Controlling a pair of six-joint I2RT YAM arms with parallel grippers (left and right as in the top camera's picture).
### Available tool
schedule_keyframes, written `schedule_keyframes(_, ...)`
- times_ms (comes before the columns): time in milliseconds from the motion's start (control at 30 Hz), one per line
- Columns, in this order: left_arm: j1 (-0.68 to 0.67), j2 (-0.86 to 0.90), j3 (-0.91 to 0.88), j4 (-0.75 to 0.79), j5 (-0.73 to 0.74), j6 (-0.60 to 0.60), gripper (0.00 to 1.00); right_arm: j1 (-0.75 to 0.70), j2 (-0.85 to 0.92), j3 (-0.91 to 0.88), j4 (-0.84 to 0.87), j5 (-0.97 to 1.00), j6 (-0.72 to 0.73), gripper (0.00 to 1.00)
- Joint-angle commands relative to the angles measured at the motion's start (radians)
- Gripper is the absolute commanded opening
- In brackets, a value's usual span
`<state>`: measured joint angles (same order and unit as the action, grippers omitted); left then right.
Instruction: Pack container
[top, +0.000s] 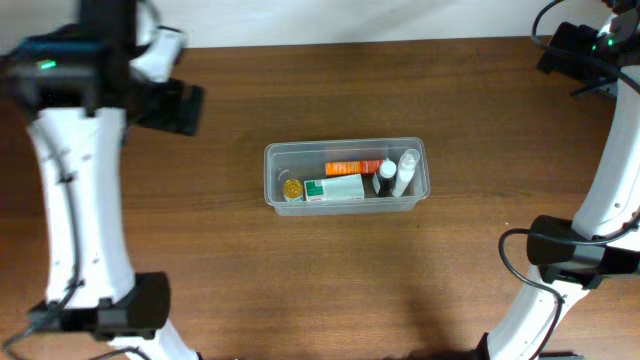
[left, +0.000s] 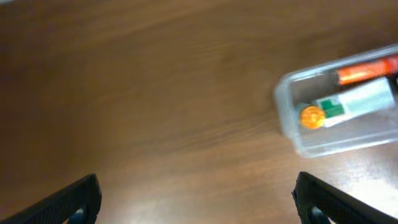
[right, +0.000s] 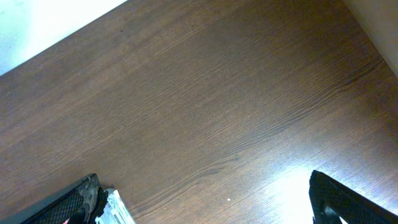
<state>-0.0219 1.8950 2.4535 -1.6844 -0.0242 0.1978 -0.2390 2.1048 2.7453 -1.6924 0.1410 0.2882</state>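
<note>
My left gripper is open wide. In the left wrist view its two black fingers poke up from the bottom corners of the frame, far apart. Only the brown wooden table shows between them. Past them, at the right side of the frame, sits the container, a clear plastic tub. It is well apart from my fingers. This view is a bit blurry.

My right gripper is open wide too. Its black fingers sit in the bottom corners of the right wrist view, with bare wood between them. Just beside the finger at the lower left is a small pale shiny thing. I cannot tell what it is. Farther up, the wood runs to a pale strip in the upper left corner.

From overhead, the container stands near the middle of the table, with its long side running across the frame. Inside it lie an orange tube along the far wall and a green and white box along the near wall. A small round yellow cap is at the left end. A dark bottle and a white bottle are at the right end. My arms stand at the left and right edges of the frame, well apart from the tub.
</note>
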Motion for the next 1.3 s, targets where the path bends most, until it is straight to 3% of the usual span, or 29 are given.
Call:
schedule_keyframes(0,0.077,-0.031,0.017,-0.003,0.002,-0.048,0.99,-0.004,-0.011,0.008,-0.006,0.009,0.004,0.98)
schedule_keyframes(167,0.134,-0.029,0.017,-0.003,0.002,-0.048,0.99,-0.004,-0.011,0.008,-0.006,0.009,0.004,0.98)
schedule_keyframes(667,0.136,-0.058,0.017,-0.003,0.002,-0.048,0.99,-0.004,-0.011,0.008,-0.006,0.009,0.004,0.98)
schedule_keyframes(900,0.135,-0.174,-0.003,0.112,0.121,-0.047,0.99,-0.004,-0.011,0.008,-0.006,0.009,0.004,0.98)
schedule_keyframes(1067,0.135,-0.321,-0.171,0.312,0.179,-0.047,1.0,-0.004,-0.011,0.008,-0.006,0.009,0.004,0.98)
schedule_keyframes(1267,0.135,-0.567,-0.622,0.632,0.206,-0.044,0.99,-0.004,-0.011,0.008,-0.006,0.009,0.004,0.98)
